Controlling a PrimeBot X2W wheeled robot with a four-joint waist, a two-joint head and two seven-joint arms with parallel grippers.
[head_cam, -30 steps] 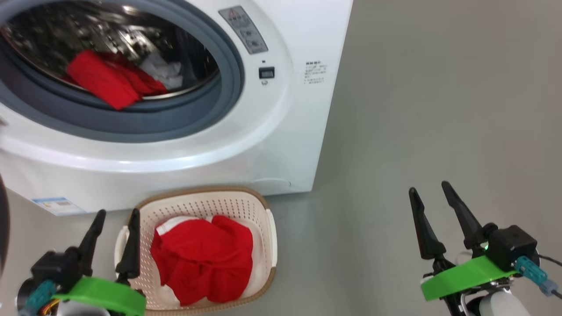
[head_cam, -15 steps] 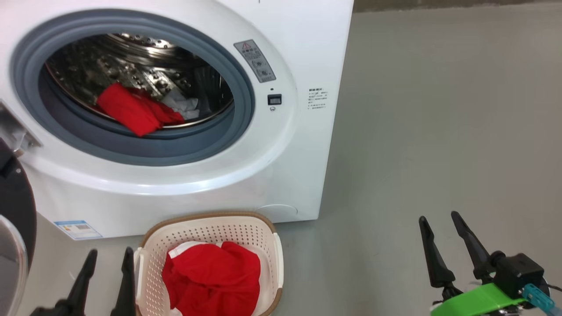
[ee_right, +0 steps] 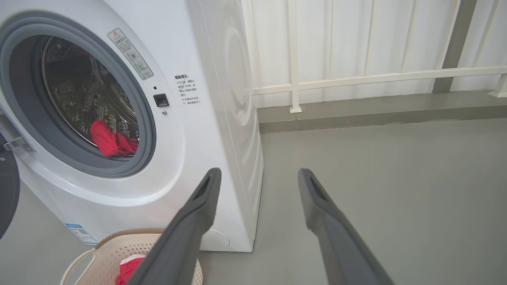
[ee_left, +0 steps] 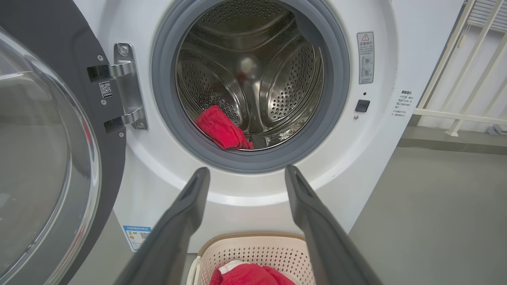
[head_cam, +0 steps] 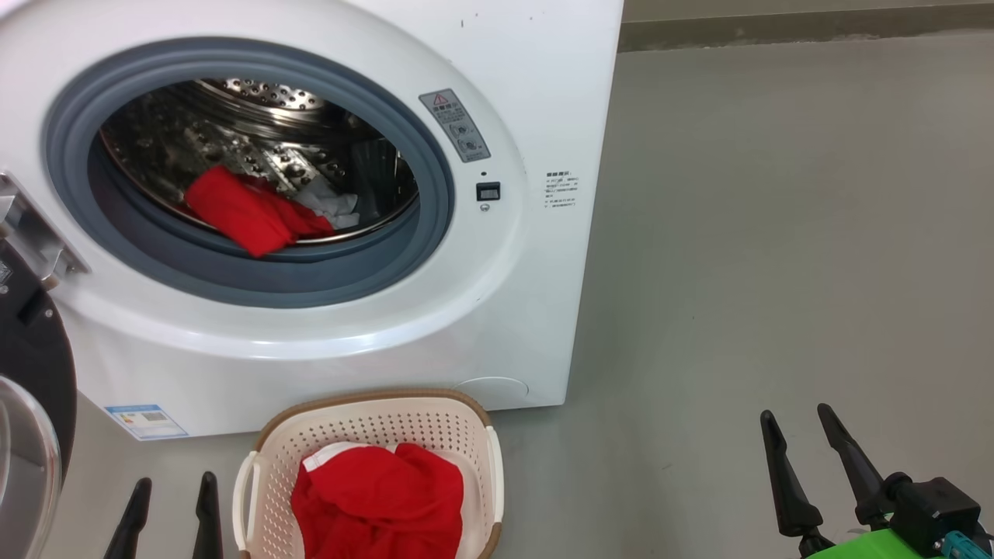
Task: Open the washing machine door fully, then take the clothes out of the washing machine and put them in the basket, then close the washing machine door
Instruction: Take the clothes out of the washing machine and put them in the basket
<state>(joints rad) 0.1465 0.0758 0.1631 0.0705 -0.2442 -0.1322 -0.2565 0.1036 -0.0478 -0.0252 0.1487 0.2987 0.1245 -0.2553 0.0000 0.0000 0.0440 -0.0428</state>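
- Hanging nearest the camera, the left gripper (head_cam: 173,483) stands wide open and empty, just left of the basket (head_cam: 373,400); the right gripper (head_cam: 796,413) — equally open and empty — sits well apart over bare floor (head_cam: 776,233).
- Some of the clothes (head_cam: 380,497) lie in the basket.
- Beyond and above, a red garment (head_cam: 248,217) rests at the lower front of the drum (head_cam: 256,101), its length slanting across the mouth of the washing machine (head_cam: 349,341); judged the left arm's pick, being nearer.
- The washing machine door (head_cam: 35,349) stands swung open at far left.
- Against a second ago, the whole picture has shifted downward — camera motion; the garments lie as before.
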